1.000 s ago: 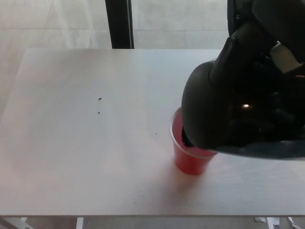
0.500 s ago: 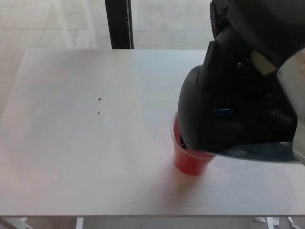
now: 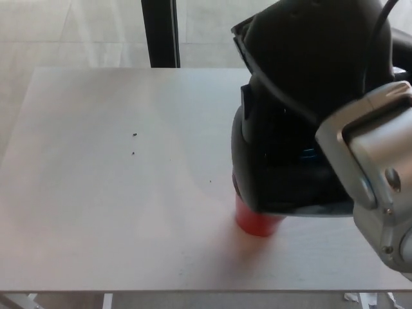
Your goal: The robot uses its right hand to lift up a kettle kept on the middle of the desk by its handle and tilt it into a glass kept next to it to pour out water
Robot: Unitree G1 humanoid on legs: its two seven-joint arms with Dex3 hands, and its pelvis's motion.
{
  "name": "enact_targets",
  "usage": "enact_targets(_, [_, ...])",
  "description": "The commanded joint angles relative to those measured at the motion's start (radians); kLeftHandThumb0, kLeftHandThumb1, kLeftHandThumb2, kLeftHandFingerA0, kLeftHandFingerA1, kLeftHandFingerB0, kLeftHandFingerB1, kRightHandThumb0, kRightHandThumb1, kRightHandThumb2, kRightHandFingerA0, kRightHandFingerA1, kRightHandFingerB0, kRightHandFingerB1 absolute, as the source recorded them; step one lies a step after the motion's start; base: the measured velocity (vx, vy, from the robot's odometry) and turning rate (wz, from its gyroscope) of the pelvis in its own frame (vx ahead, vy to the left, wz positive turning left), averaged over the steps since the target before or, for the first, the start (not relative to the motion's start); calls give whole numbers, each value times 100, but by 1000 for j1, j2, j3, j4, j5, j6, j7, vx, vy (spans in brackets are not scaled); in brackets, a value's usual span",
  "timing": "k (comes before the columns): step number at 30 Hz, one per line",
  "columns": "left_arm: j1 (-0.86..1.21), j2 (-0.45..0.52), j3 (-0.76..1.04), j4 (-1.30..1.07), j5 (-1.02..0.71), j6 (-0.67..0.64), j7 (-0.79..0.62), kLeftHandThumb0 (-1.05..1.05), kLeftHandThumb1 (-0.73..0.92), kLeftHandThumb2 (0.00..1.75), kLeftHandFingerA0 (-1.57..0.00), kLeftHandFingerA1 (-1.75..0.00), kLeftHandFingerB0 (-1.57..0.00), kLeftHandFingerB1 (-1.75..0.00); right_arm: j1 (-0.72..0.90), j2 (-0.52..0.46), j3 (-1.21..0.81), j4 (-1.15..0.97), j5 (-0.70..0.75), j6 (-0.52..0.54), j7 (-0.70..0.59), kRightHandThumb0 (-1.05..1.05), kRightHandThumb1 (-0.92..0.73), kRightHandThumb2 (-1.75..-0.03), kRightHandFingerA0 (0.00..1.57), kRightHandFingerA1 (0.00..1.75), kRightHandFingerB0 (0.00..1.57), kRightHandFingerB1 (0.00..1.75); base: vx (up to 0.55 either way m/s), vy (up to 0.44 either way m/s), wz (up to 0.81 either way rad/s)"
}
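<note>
A black kettle (image 3: 273,170) hangs tilted over a red cup (image 3: 256,223) right of the desk's middle. The kettle covers the cup's rim and mouth, so only the cup's lower part shows. My right hand (image 3: 315,58), a black mass above the kettle, is shut on the kettle's handle, and its grey forearm (image 3: 373,174) comes in from the right edge. The spout and any water are hidden. My left hand does not show.
The white desk (image 3: 116,212) stretches left of the cup, with two small dark specks (image 3: 134,143) on it. A black post (image 3: 160,32) stands behind the far edge. The near edge runs just below the cup.
My right arm has swung further into the picture and turned, showing its grey forearm. The kettle has tipped further and moved left over the cup, hiding its rim.
</note>
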State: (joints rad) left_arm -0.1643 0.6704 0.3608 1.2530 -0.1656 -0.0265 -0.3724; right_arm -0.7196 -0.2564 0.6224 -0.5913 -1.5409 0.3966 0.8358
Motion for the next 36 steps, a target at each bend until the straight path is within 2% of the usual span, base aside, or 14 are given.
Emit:
enact_targets(1, [-2,8,-10,-5,9,6,-8,-75,80,65,-52,-42,-35,-36,43,43,18,22,-28,-105,133,-42,-57,-95,109,170,90,95,0,0,0])
enact_targets(9, [9,7,-8,-1,4,-1,-9,-73,64,101,-44,-55,-26,-49,34,34,-147,18,39,-120,135,-46,-65,-74,102,173,85,90,0,0,0])
enact_targets(10, [11,7,-11,-2,7,-6,-8,-74,81,64,-53,-40,-35,-35,25,21,-176,20,56,-128,125,-42,-61,-82,106,174,87,95,0,0,0])
enact_targets(13, [14,2,-8,-3,4,-2,2,-74,80,65,-55,-40,-37,-36,-3,25,-299,40,116,-97,72,-34,-49,-99,98,175,82,92,0,0,0])
enact_targets(15, [14,-2,8,3,-13,3,-3,-74,79,64,-53,-42,-35,-36,-22,28,-368,57,152,-77,62,-40,-46,-109,124,136,88,104,0,0,0])
enact_targets(17, [15,-2,7,5,-8,2,2,-74,79,65,-53,-41,-35,-36,-32,13,-406,60,185,-90,73,-43,-45,-106,123,137,94,112,0,0,0])
enact_targets(18, [20,-1,4,2,-2,-4,5,-77,65,101,-48,-56,-32,-50,-31,0,-453,63,215,-83,65,-36,-44,-101,104,175,86,146,0,0,0])
enact_targets(20, [22,0,2,-1,1,-7,4,-74,81,65,-54,-42,-34,-36,-26,-12,-490,64,220,-74,80,-43,-42,-108,123,138,94,115,0,0,0])
enact_targets(23, [24,-1,7,4,-3,-6,-1,-75,63,101,-46,-55,-29,-49,-2,-16,-535,67,236,-67,63,-43,-45,-111,122,137,91,110,0,0,0])
enact_targets(24, [24,-2,8,7,-3,-8,1,-76,79,65,-54,-42,-36,-36,6,-18,-545,66,244,-68,57,-39,-46,-110,97,175,79,130,0,0,0])
enact_targets(28, [27,-5,17,5,-11,-3,-3,-76,79,65,-52,-42,-35,-37,46,-23,-579,58,249,-44,76,-40,-47,-94,109,172,70,86,0,0,0])
enact_targets(30, [28,-6,21,3,-13,-4,-8,-76,79,64,-53,-43,-36,-37,78,-5,-594,45,265,-26,73,-36,-48,-98,96,175,76,117,0,0,0])
enact_targets(35, [32,-5,13,4,-4,-12,-7,-76,80,65,-52,-43,-34,-37,226,56,-615,32,270,11,0,-35,-58,-95,94,175,78,110,0,0,0])
enact_targets(36, [31,-5,13,4,-5,-10,-2,-80,66,102,-47,-56,-31,-50,244,68,-623,33,284,22,-11,-35,-59,-93,94,175,79,100,0,0,0])
